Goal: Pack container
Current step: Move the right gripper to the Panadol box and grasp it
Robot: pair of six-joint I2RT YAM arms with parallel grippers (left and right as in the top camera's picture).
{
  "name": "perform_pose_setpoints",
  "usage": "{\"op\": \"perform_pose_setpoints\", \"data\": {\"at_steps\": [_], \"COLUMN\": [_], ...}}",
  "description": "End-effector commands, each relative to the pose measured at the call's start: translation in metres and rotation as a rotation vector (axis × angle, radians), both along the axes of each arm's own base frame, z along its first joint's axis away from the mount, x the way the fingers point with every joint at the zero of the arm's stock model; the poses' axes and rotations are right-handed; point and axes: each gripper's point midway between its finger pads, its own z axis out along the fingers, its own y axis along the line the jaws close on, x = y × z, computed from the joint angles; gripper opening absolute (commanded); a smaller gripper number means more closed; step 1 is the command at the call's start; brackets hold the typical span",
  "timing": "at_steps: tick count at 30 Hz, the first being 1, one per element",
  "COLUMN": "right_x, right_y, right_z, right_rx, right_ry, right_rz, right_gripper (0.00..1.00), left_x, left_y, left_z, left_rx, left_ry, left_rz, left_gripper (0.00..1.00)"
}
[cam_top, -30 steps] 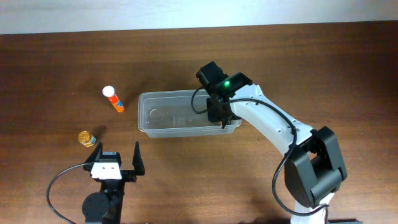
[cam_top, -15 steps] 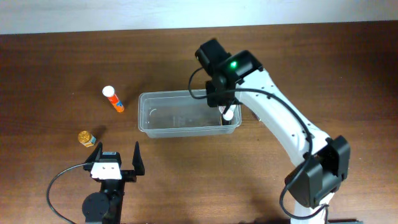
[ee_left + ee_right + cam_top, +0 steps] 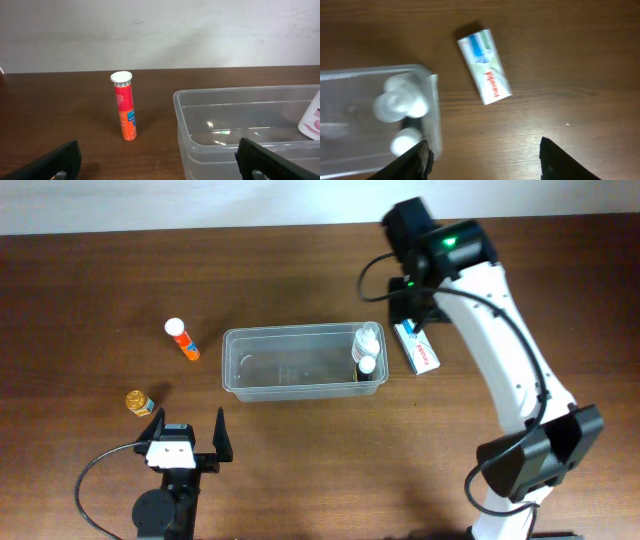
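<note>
1. The right gripper (image 3: 482, 145) is pictured with its jaws spread wide and nothing between them. Its black fingers (image 3: 415, 160) are seen low in the right wrist view, above bare wood.
2. Just ahead of those jaws, at 12 o'clock in that view, a white cardboard box printed in blue and red (image 3: 485, 66) is seen lying flat on the dark brown wooden table (image 3: 300, 470).
3. The left gripper (image 3: 188, 428) is shown released as well, jaws parted and empty, and parked near the table's front edge.
4. The clear, colourless plastic rectangular container (image 3: 290, 365) is placed at the middle of the table, at 1 o'clock from the left gripper. The box is laid just beside its short end at 3 o'clock; whether they touch cannot be told.
5. Two small white-capped bottles (image 3: 369, 336) (image 3: 367, 366) are held inside the container, crowded against that 3 o'clock end.
6. An orange tube with a white cap (image 3: 125, 106) is seen upright in the left wrist view, apart from the container at its 10 o'clock.
7. A small amber jar with a gold lid (image 3: 138, 402) is set at the container's 8 o'clock, well apart from it.
</note>
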Motion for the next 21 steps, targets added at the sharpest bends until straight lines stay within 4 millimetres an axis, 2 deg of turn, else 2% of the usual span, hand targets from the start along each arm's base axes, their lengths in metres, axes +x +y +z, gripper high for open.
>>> {"op": "perform_pose_setpoints", "data": {"at_steps": [1, 3, 13, 21], "right_x": [0.004, 0.009, 0.016, 0.021], "right_y": [-0.023, -0.033, -0.052, -0.044], "right_z": [0.013, 0.007, -0.027, -0.073], "right_rx": [-0.006, 0.026, 0.090, 0.131], "right_ry": [-0.027, -0.013, 0.031, 0.069], "right_rz": [0.007, 0.006, -0.012, 0.028], "right_gripper": [0.67, 0.68, 0.69, 0.73], "left_x": [0.000, 0.000, 0.000, 0.000], "left_y": [-0.002, -0.002, -0.002, -0.002], "left_z": [-0.002, -0.002, -0.002, -0.002], "left_rx": [0.014, 0.014, 0.014, 0.014], "left_ry": [0.000, 0.000, 0.000, 0.000], "left_rz": [-0.013, -0.013, -0.013, -0.013], "left_gripper": [0.99, 0.99, 0.99, 0.99]}}
